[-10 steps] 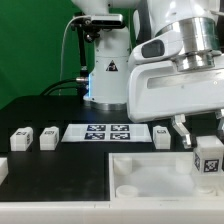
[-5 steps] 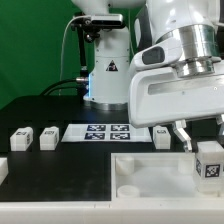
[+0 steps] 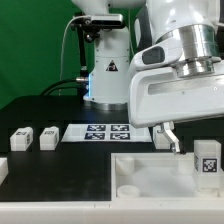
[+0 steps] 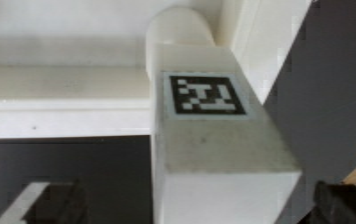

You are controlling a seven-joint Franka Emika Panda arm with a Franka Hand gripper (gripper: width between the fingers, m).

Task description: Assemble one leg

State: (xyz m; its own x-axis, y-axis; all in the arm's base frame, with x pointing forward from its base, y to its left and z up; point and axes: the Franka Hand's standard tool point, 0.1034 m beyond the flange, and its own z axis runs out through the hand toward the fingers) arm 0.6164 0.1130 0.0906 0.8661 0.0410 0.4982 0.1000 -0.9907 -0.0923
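The leg [image 3: 207, 160], a white post with a black-and-white tag, stands upright in the corner of the large white tray-like part [image 3: 140, 158] at the exterior view's right. My gripper [image 3: 200, 142] is over it, open, with its jaws on either side of the leg and clear of it. One finger [image 3: 172, 138] shows left of the leg; the other is cut off by the frame edge. In the wrist view the leg [image 4: 210, 110] fills the middle against the tray part's rim [image 4: 68, 105], with dark fingers [image 4: 42, 200] apart from its sides.
The marker board [image 3: 105, 132] lies at the table's middle. Two loose legs [image 3: 20, 138] [image 3: 48, 137] lie left of it, one [image 3: 162, 135] right of it, and another part [image 3: 3, 168] shows at the left edge. A white robot base [image 3: 108, 70] stands behind.
The jaws have opened: the visible finger has moved away from the leg toward the exterior view's left. The leg now stands free and slightly lower in the tray part's corner.
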